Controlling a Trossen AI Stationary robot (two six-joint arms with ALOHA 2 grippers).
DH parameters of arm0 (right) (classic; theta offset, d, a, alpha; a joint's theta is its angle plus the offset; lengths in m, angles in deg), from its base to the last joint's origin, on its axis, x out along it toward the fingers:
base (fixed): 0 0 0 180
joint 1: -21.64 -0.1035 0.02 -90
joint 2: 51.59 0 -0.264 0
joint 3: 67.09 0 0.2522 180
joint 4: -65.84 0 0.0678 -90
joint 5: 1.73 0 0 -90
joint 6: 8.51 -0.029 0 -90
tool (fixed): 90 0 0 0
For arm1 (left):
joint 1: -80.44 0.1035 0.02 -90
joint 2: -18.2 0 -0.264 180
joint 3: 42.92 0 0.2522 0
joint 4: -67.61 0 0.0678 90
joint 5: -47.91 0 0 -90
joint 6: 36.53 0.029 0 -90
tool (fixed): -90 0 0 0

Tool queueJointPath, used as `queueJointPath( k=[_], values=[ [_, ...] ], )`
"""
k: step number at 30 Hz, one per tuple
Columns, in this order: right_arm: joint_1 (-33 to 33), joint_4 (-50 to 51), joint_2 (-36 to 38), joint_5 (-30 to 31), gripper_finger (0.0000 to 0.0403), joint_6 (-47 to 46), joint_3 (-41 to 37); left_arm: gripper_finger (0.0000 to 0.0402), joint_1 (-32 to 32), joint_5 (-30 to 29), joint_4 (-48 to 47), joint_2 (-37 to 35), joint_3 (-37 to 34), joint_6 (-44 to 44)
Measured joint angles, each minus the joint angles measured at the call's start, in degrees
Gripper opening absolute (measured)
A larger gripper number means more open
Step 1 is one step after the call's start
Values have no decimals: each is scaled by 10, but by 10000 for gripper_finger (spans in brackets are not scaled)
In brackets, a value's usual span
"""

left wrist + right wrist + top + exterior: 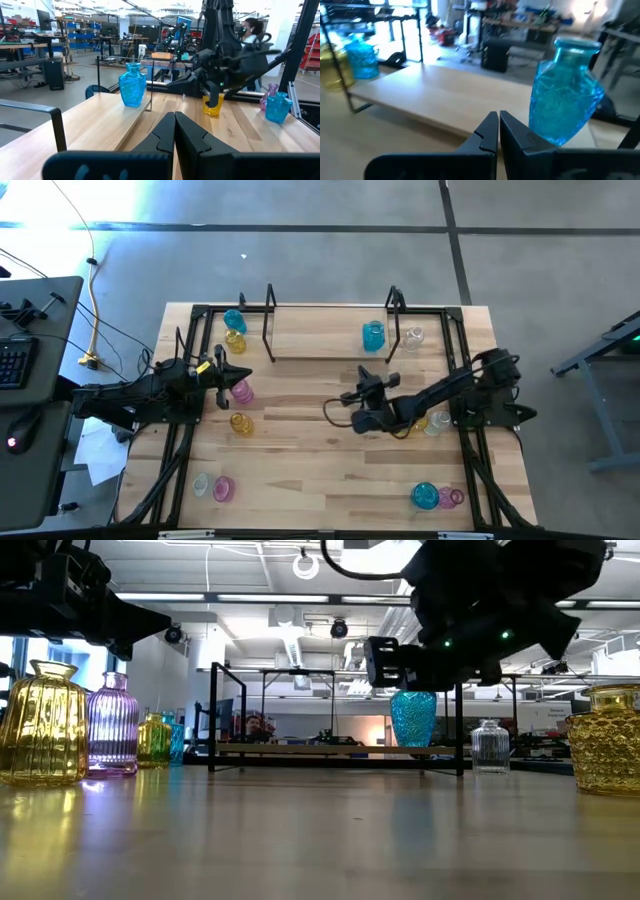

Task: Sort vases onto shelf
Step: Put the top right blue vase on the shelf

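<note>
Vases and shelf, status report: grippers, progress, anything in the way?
Left gripper shut, empty, by the pink vase. Right gripper shut, empty, mid-table. Shelf holds one vase; blue vase nearest right gripper. Nothing in the way.

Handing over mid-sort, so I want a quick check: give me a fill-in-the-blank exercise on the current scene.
1. Both tools, left and right, are ____ and hold nothing.
2. The vase on the shelf beside the clear vase is coloured ____.
3. The pink vase stands nearest the ____ tool.

Missing words: shut; blue; left
</note>
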Motion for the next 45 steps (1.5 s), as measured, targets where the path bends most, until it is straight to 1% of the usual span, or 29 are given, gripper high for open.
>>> queueJointPath(
  k=[4, 7, 11, 14, 17, 20, 23, 24, 26, 29, 33, 35, 38, 45],
  values=[
    [2, 1, -31, 50, 0, 0, 20, 0, 0, -1, -1, 0, 0, 0],
    [2, 7, -32, 77, 0, 0, 23, 0, 0, -2, -1, 0, 0, 0],
    [11, 22, -29, 84, 0, -7, 23, 0, 0, -2, -2, 0, 0, 0],
    [26, 57, -29, 77, 0, -45, 23, 0, 0, -2, -3, 0, 0, 0],
    [39, 118, -29, 65, 0, -114, 23, 0, 0, -2, -5, 0, 0, 0],
    [45, 217, -27, 40, 0, -235, 23, 0, 0, -2, -6, 0, 0, 0],
    [43, 321, -19, 32, 0, -369, 23, 0, 0, -2, -7, 0, 0, 0],
    [42, 343, -19, 32, 0, -405, 23, 0, 0, -2, -7, 0, 0, 0],
    [41, 357, -20, 30, 0, -439, 23, 0, 0, -2, -7, 0, 0, 0],
    [46, 328, -26, 27, 0, -420, 23, 0, 0, -2, -7, 0, 0, 0],
    [58, 267, -26, 29, 0, -332, 23, 0, 0, -2, -7, 0, 0, 0],
    [66, 241, -26, 28, 0, -302, 23, 0, 0, -2, -6, 0, 0, 0],
    [79, 227, -26, 20, 0, -287, 23, 0, 0, -2, -6, 0, 0, 0],
    [100, 227, -26, 16, 0, -285, 23, 0, 0, -2, -6, 0, 0, 0]
  ],
)
